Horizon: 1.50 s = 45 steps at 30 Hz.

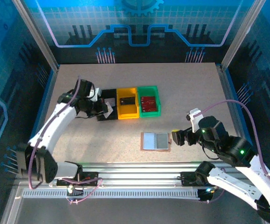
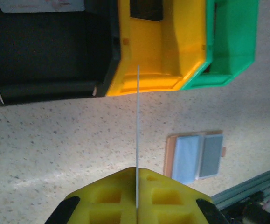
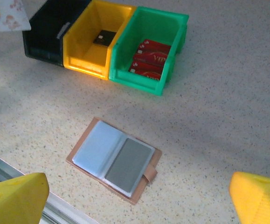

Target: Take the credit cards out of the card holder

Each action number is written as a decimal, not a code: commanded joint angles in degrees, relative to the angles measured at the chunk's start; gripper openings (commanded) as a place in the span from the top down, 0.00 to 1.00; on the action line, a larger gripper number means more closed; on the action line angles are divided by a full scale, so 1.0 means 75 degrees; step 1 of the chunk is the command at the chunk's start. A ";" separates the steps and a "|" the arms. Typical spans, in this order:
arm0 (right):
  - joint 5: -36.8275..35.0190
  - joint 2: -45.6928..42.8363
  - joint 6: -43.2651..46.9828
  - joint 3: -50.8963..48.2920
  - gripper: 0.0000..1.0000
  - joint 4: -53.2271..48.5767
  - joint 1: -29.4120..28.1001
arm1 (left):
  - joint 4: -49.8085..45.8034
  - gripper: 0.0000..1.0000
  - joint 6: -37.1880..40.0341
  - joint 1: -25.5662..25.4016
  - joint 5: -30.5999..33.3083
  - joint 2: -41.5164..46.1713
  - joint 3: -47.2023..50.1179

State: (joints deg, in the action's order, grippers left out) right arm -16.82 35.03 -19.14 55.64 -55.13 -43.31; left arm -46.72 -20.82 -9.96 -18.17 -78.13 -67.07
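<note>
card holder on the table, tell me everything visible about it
The card holder lies open and flat, inside up, on the speckled table, on the near side of the green tray. A tan-pink leather-like cover frames two sleeves: pale blue-grey on the left, darker grey on the right. A small tab sticks out at the grey side's edge. Only the table touches it.

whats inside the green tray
Red cards lie overlapping on the floor of the green tray; a few show. Anything beneath them is covered, and the tray's near wall hides the front strip of its floor.
</note>
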 commanded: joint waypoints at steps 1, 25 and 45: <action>-0.0025 -0.0177 0.0171 -0.0391 0.00 0.0233 0.0113 | -0.0680 1.00 0.1094 0.0107 0.0499 -0.0778 -0.0845; -0.0134 -0.0907 0.0261 -0.1114 0.00 0.0683 0.0149 | -0.1800 1.00 0.2446 0.0202 0.1251 -0.4498 -0.3673; -0.0183 -0.0885 0.0246 -0.1137 0.00 0.0710 0.0214 | -0.1980 1.00 0.2553 0.0112 0.1008 -0.5375 -0.4247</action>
State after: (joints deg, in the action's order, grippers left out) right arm -17.52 28.71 -17.91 47.62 -51.33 -42.41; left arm -59.77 -2.81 -8.95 -9.47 -117.51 -96.73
